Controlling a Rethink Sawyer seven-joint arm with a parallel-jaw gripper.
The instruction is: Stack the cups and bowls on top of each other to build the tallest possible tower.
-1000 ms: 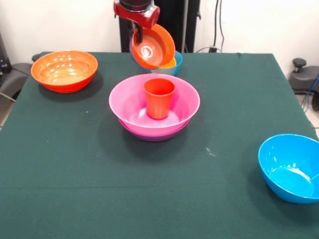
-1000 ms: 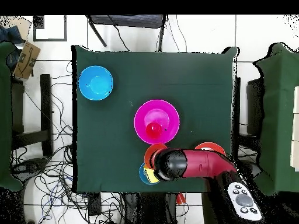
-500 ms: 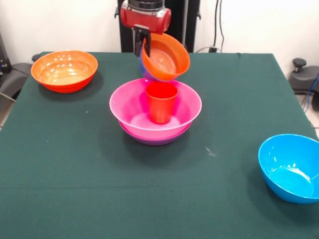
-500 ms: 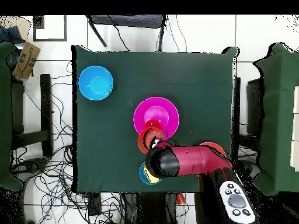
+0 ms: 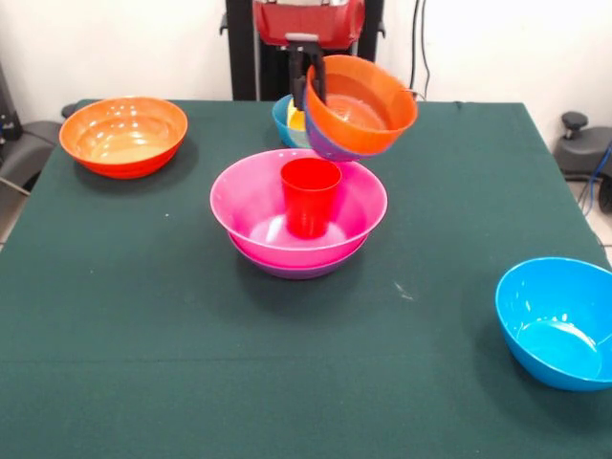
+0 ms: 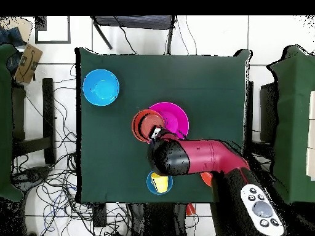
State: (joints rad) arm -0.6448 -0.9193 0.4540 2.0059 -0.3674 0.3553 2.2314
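1. Pincer (image 5: pixel 308 78) is gripping the small orange bowl (image 5: pixel 361 103) by its rim, tilted, a purple-blue bowl nested beneath, above the tower's far right.
2. Tower: pink bowl (image 5: pixel 263 206) on purple bowl, red cup (image 5: pixel 310 196) upright inside, mid-worktop (image 5: pixel 143 316).
3. Large orange bowl (image 5: pixel 122 134) far left; bright blue bowl (image 5: pixel 557 320) near right.

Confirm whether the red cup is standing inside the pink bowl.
Yes, in the front view the red cup stands upright in the middle of the pink bowl, its base on the bowl's floor.
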